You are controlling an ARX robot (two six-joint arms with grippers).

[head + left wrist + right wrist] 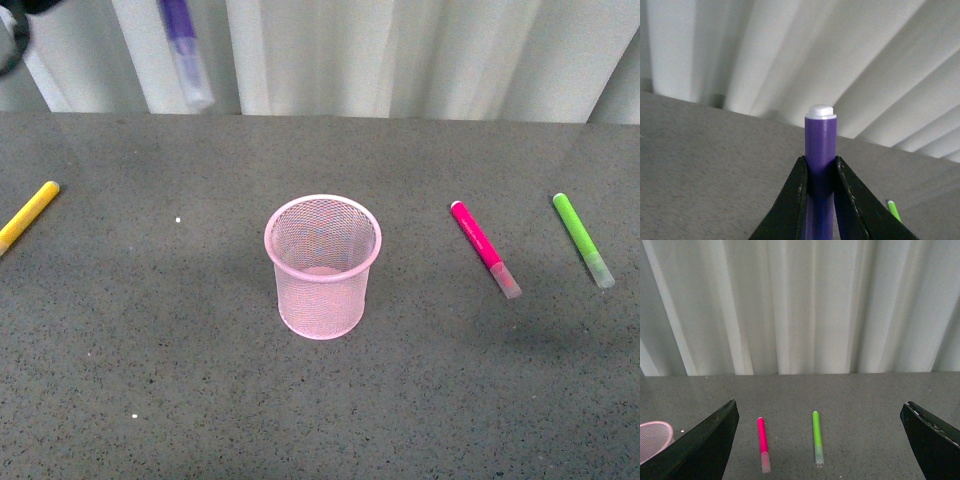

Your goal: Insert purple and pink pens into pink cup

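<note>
1. The pink cup [322, 265] stands upright mid-table [200, 380] with open room all round; only mesh shows inside.
2. Left jaws grasp the purple pen [185, 50], raised over the far-left edge.
3. The pink pen [485, 249] lies toward the right edge, a green pen [583, 239] beyond it.
4. Right jaws are released, spread wide.

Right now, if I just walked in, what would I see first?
The pink cup, standing empty in the middle. Next, the purple pen, up in the air to the cup's left, clamped in the left gripper. The pink pen lies flat to the cup's right, beside a green pen.
</note>
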